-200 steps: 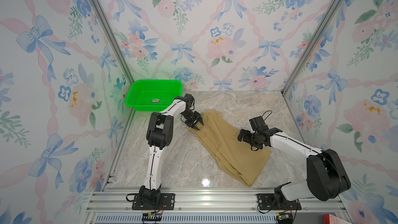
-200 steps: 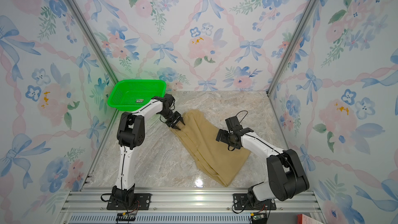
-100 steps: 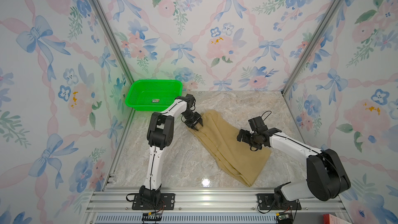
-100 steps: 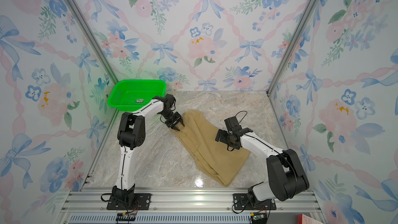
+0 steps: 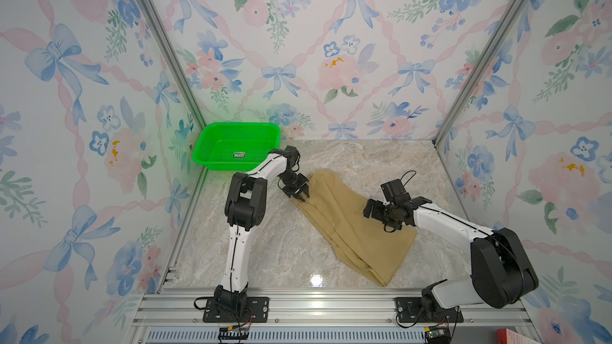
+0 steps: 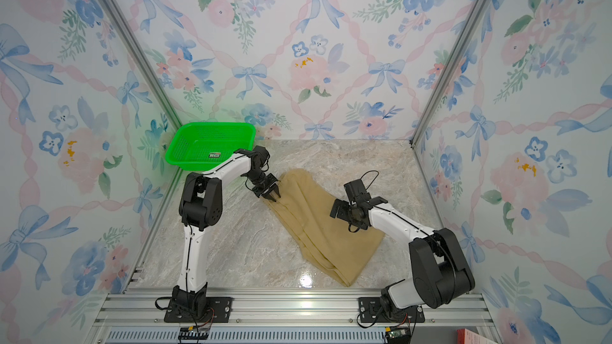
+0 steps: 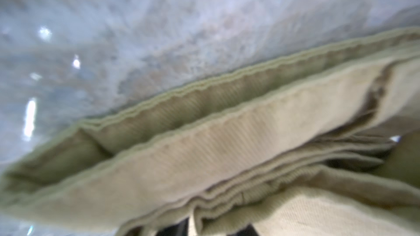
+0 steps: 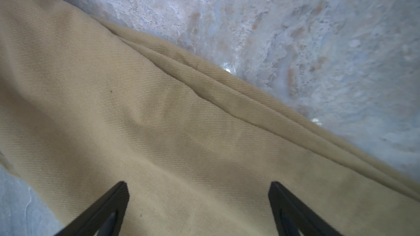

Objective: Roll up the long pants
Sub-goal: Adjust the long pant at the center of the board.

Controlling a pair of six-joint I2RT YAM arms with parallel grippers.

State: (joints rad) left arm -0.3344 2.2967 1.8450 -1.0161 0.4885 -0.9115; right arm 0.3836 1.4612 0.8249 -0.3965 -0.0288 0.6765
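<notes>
The long pants (image 5: 347, 226) (image 6: 318, 226) lie folded lengthwise on the marble table, a tan strip running from far left to near right. My left gripper (image 5: 302, 193) (image 6: 273, 195) is at their far-left end, shut on the layered edge. In the left wrist view, folds of the pants (image 7: 204, 150) bunch between the dark fingertips (image 7: 181, 228) of the left gripper (image 7: 213, 228). My right gripper (image 5: 372, 210) (image 6: 339, 210) hovers open over the pants' right side. In the right wrist view its fingers (image 8: 120, 194) stand wide apart above flat cloth (image 8: 159, 110), with nothing between them.
A green mesh basket (image 5: 212, 160) (image 6: 180, 157) stands at the far-left corner, just behind the left arm. Papered walls close in the table on three sides. An aluminium rail (image 5: 331, 306) runs along the near edge, with a red object (image 5: 510, 335) beyond it.
The left gripper's jaws have closed on the pants' far-left edge. Both arms have stayed almost in place, and the right gripper remains open.
</notes>
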